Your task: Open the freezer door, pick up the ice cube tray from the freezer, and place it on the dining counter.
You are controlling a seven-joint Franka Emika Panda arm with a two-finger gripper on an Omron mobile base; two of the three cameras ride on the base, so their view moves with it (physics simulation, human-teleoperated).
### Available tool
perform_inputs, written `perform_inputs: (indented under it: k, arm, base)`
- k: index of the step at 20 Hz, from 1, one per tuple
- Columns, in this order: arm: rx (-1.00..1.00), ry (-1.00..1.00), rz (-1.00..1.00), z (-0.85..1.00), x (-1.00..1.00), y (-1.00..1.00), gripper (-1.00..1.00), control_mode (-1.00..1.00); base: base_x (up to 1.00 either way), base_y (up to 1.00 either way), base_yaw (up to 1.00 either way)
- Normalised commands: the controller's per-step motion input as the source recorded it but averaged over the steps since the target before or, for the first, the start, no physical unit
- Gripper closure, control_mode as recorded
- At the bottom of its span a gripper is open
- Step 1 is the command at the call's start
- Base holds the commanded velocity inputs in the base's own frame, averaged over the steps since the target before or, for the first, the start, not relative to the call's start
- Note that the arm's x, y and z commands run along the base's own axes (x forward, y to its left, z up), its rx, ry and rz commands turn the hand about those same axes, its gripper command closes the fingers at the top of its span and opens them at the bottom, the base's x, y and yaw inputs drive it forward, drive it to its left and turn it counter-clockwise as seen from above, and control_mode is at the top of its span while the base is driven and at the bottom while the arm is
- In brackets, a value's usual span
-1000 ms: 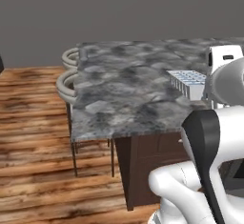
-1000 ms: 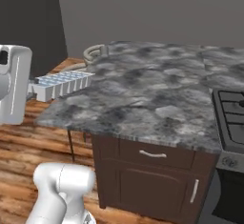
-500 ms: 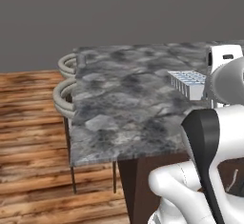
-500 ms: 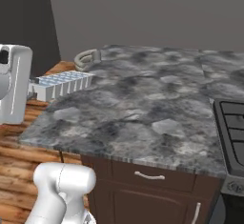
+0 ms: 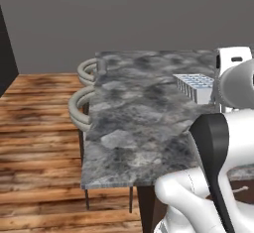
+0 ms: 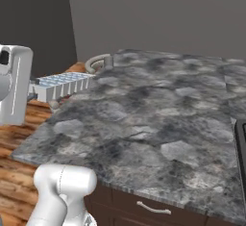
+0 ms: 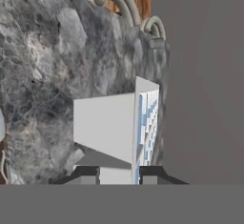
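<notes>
The gripper (image 7: pixel 119 175) was clamped on the near end of the ice cube tray (image 7: pixel 116 123), its two dark tips pressed against either side of the white shell, and the tray stuck straight out from the hand with its pale blue cubes facing sideways in the hand view. Seen from the left base view, the tray (image 5: pixel 196 86) hung in the air above the dining counter (image 5: pixel 144 128), out near the arm's white wrist; from the right base view the same tray (image 6: pixel 62 85) sat level over the slab's (image 6: pixel 158 124) left edge, well behind its near corner, not touching the marble as far as I could judge. What had changed over the last second was the robot's footing rather than its grip: the whole room slid in both base cameras, the counter came nearer and larger, and the two ring-backed stools (image 5: pixel 87 95) moved toward the middle of the left picture, while the tray kept its place against the hand. So the base had been driving up to the counter with the tray carried along. I took the fetching from the freezer as finished, with only the lowering and letting go left.
</notes>
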Motion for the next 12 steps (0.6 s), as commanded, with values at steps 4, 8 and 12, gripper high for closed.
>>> perform_inputs:
  k: [4, 8, 12]
  arm:
    - [0.01, 0.00, 0.03, -0.01, 0.19, -0.04, 1.00, -1.00]
    - [0.03, 0.00, 0.21, -0.03, 0.73, -0.39, 1.00, -1.00]
    - [0.05, 0.00, 0.34, -0.08, 0.91, -0.56, 1.00, -1.00]
  base:
    - [0.46, -0.02, 0.09]
    - [0.00, 0.00, 0.00]
    - [0.00, 0.00, 0.00]
